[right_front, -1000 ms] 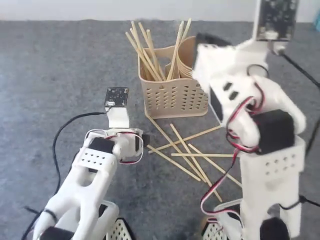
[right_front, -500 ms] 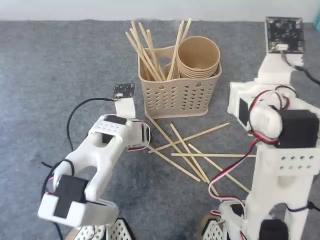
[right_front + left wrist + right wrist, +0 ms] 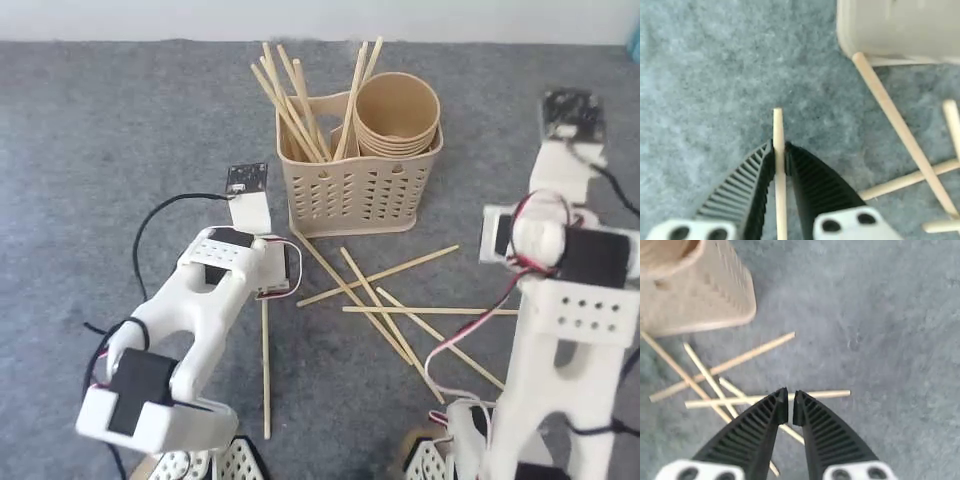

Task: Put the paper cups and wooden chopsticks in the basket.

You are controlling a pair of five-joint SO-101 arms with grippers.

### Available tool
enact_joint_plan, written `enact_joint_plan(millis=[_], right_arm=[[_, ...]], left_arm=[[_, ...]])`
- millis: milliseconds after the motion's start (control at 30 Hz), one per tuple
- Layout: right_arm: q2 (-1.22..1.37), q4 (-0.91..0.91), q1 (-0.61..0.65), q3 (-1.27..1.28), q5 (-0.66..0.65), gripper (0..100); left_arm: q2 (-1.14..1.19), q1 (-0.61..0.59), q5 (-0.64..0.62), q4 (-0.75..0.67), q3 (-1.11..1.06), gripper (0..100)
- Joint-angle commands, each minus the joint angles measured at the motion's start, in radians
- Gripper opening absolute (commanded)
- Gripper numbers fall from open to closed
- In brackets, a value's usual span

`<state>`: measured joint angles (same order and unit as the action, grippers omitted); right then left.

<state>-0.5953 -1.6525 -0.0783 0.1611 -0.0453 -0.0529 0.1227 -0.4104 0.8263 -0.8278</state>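
In the high view, the tan basket (image 3: 350,195) stands on the grey surface (image 3: 90,150) beyond both arms. A stack of paper cups (image 3: 398,112) sits upright in its right half, and a bundle of wooden chopsticks (image 3: 298,100) leans out of its left half. Several loose chopsticks (image 3: 385,300) lie crossed on the surface just in front of the basket, between the left arm (image 3: 195,320) and the right arm (image 3: 560,300). One single chopstick (image 3: 266,385) runs from under the left arm's wrist back toward the arm's base. In the left wrist view, the left jaws are clamped on that single chopstick (image 3: 778,125), whose tip pokes out past them. A corner of the basket (image 3: 890,25) and some loose chopsticks (image 3: 897,127) lie near. In the right wrist view, the right jaws are drawn together with only a thin slit between them and hold nothing. They hang over the loose chopsticks (image 3: 740,360), with the basket (image 3: 705,300) beyond.
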Motion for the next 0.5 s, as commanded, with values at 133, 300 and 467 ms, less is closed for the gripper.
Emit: enact_joint_plan(millis=[133, 300, 467], right_arm=[[-0.202, 0.068, 0.088, 0.413, -0.1, 3.3], [-0.231, 0.268, 0.044, 0.638, -0.009, 3.3], [-0.229, 0.394, 0.018, 0.738, 0.086, 3.3]], left_arm=[[-0.242, -0.038, -0.006, 0.032, -0.028, 1], [-0.494, -0.112, 0.014, 0.032, -0.085, 1], [-0.695, -0.161, 0.064, 0.032, -0.107, 1]])
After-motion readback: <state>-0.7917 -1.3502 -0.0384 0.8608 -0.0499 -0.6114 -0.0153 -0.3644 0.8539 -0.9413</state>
